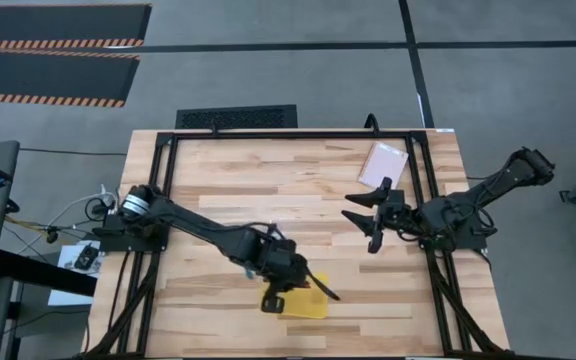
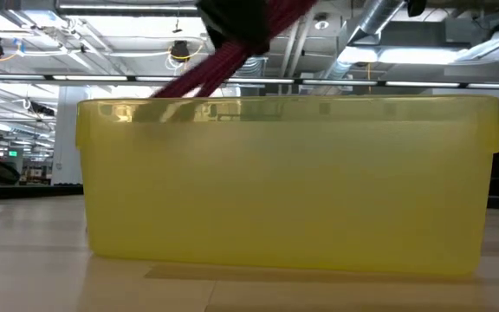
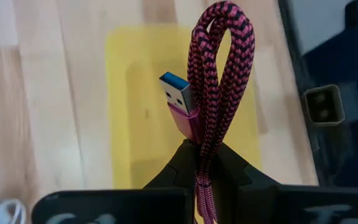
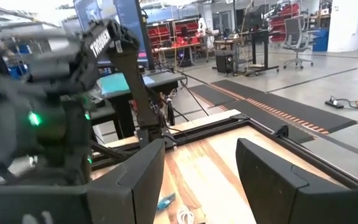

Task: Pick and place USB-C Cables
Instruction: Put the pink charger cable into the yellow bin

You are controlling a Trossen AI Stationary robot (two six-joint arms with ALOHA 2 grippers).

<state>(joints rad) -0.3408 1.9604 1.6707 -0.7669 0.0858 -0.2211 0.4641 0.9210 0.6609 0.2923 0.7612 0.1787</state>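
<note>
Dark red cable (image 3: 219,81) pinched in left end effector (image 3: 201,163) above yellow tray (image 3: 126,112)

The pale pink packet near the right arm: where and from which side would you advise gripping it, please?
The pink packet lies flat on the table, so come from straight above and pinch across its narrower width near one edge. The open right gripper is nearest.

1. The dark red cable (image 3: 219,81), braided with black flecks, is folded into a long loop at centre frame, its blue-tongued plug exposed.
2. In the low view it (image 2: 223,62) slants across the upper left-centre.
</note>
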